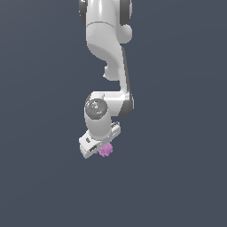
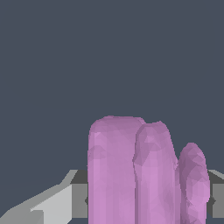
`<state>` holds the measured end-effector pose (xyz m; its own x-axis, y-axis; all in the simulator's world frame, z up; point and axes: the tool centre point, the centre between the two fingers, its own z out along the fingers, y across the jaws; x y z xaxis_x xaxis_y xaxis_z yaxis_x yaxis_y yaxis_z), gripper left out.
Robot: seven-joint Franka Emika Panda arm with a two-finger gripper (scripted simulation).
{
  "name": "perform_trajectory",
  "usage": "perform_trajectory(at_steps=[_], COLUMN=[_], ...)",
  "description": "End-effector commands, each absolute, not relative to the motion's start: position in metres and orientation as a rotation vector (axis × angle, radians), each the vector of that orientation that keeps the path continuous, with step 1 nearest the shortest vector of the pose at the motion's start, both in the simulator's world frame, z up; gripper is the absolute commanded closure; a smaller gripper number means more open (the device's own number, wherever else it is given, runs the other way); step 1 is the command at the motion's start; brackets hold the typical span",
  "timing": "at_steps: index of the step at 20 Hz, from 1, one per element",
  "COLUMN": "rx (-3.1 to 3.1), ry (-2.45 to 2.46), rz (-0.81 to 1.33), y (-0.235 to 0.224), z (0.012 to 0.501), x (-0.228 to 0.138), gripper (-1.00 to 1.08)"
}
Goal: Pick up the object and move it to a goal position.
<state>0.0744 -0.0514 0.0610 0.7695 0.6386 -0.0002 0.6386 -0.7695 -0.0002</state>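
The white arm (image 1: 106, 66) hangs down mid-scene with the gripper (image 1: 103, 148) clamped on the pink-purple object (image 1: 105, 150) — a lumpy blob that fills the near wrist view (image 2: 131, 175) between grey fingers (image 2: 78, 199) — against plain dark background.

White arm (image 1: 108, 66) over pink object (image 1: 105, 150) (bumpy).

Glossy white arm (image 1: 106, 40), dark-grey joints
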Motion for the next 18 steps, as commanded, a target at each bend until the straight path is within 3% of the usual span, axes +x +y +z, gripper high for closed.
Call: perform_trajectory(at_steps=[1,10,18], rx=[-2.955,-2.955,-2.955], ry=[-1.067,-1.067,-1.066], rz=[0.0,0.0,0.001], y=[-0.051,-0.051,-0.048], z=[0.061,0.069,0.105], x=[0.075,0.071,0.057], gripper=[1.08,1.08,1.08])
